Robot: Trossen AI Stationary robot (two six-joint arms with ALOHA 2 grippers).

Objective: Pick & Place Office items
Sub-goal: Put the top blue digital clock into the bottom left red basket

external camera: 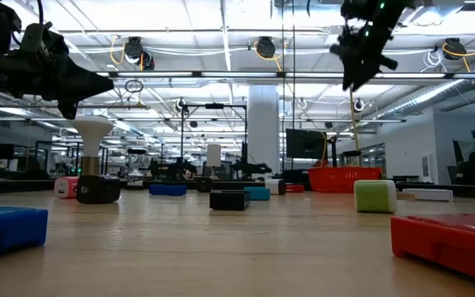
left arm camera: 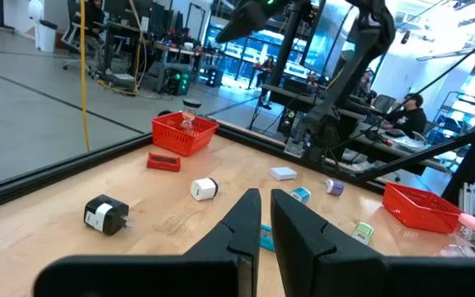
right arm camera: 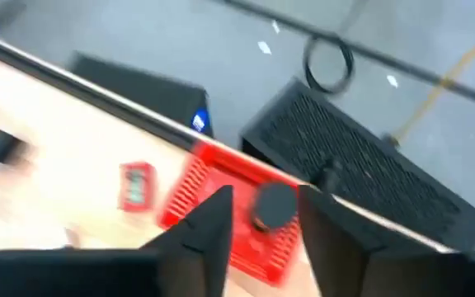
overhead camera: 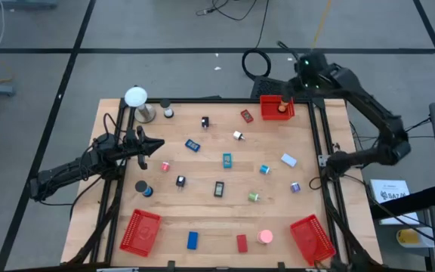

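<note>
Right jaws [right arm camera: 262,223] raised over far-right basket [overhead camera: 276,108]; fingers apart in wrist view. Small dark round piece [right arm camera: 272,205] seen between them is the lid of the orange jar standing in the basket, neither gripped nor falling. Orange item [overhead camera: 282,107] already inside the basket.

Left jaws [left arm camera: 265,216] pressed together, empty, hanging over left side of tabletop [overhead camera: 202,204], waiting.

Remaining office items scattered over the boards, well apart from right jaws: black plug adapter, teal block [overhead camera: 226,159], blue block [overhead camera: 192,240], red block [overhead camera: 242,242], pink round piece [overhead camera: 266,236], green roll [overhead camera: 254,197].

Handling, judged: all light, stiff, thumb-sized. Blocks best taken across flat short sides. Rolls and cylinders likely to skid or roll away; better pinched across the curved body from above. Plug adapter best by its body, not its prongs.
</note>
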